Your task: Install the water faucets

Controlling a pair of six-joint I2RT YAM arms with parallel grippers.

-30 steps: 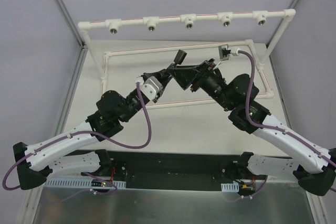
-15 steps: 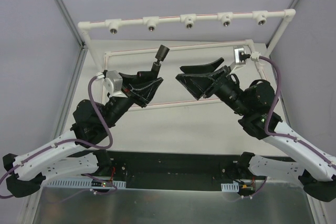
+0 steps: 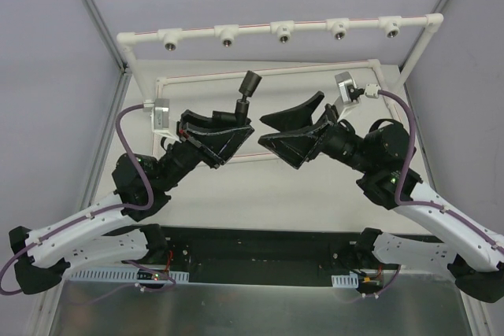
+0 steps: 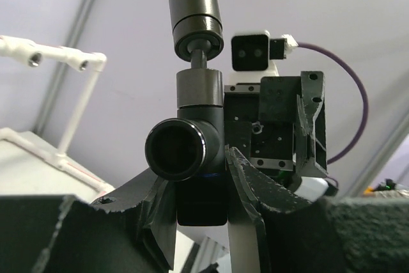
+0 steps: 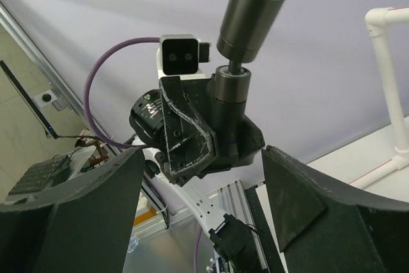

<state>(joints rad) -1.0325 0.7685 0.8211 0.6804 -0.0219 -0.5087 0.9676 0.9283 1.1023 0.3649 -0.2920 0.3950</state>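
Top view: the left gripper (image 3: 235, 122), at centre, is clamped on the base of the T-shaped faucet (image 3: 247, 88). The faucet's cap points to 1 o'clock, raised over the counter (image 3: 260, 186). The right gripper (image 3: 274, 130), just at 3 o'clock of it, has its jaws wide apart and holds nothing. The pipe frame (image 3: 197, 35) runs along 12 o'clock.

Left wrist view: the faucet (image 4: 199, 126) stands upright between the fingers (image 4: 255, 190), with its side mouth facing the camera. The right gripper is behind it at 2 o'clock.

Right wrist view: the faucet (image 5: 239, 43) rises at 12 o'clock from the left gripper, seen through the gap between the right gripper's spread fingers (image 5: 70, 209) and apart from them.
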